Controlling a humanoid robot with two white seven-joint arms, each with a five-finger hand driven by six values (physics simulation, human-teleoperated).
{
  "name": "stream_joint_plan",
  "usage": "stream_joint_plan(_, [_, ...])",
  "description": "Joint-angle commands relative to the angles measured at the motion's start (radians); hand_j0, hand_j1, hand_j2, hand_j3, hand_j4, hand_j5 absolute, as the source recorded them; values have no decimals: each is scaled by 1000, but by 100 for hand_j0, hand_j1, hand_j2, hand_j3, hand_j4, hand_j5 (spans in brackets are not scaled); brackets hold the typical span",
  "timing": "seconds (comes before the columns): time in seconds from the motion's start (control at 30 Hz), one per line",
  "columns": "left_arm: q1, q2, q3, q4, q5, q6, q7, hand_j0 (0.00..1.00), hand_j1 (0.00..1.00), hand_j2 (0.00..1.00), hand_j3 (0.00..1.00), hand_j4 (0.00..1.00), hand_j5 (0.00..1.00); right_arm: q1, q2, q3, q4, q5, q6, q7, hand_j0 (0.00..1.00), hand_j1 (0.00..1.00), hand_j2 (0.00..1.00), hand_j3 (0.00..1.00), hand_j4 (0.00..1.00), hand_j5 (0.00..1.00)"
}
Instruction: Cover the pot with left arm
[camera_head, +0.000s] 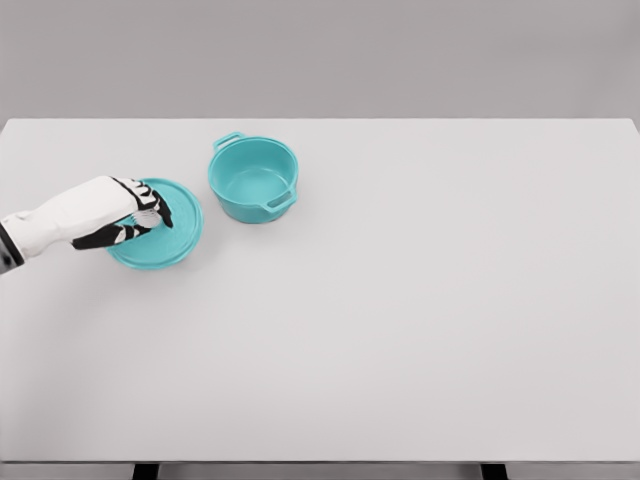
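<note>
So the big white table is taking up pretty much the whole head view, and almost all of it is sitting bare. All the action is bunching up in the upper left part.

Next biggest thing: the left arm is coming in from the left edge, lying low over the surface and reaching toward the middle. No right arm is showing anywhere.

Then the teal pot is sitting upright and open near the far side of the table, left of center, with its two little handles pointing back-left and front-right. You're looking straight into it and nothing is lying inside.

The matching teal lid is lying flat on the table just beside the pot, on its left and a bit nearer the camera. The two look close, but I can't say for sure whether they're touching.

Smallest bit: the left robot hand is hovering over or resting on the middle of the lid, fingers bunched together and pointing down at what I'm guessing is the knob, which the hand is hiding. Whether it's actually clamping on that knob or just closing in, I can't tell from this angle.

Progress-wise, I'd say it's early going: the lid is not looking lifted at all and the pot is sitting uncovered. Securing the grip, lifting, carrying it over to the right and setting it down on the rim are all left to do.
</note>
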Motion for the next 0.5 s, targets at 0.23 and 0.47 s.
stream_joint_plan(0.23, [-37, 2, 3, 1, 39, 1, 1, 52, 52, 52, 52, 52, 52, 0, 0, 0, 1, 0, 0, 0, 100, 100, 100, 100, 100, 100])
stream_joint_plan(0.47, [-64, -3, 0, 2, 56, 1, 1, 51, 51, 51, 51, 51, 51, 0, 0, 0, 1, 0, 0, 0, 100, 100, 100, 100, 100, 100])
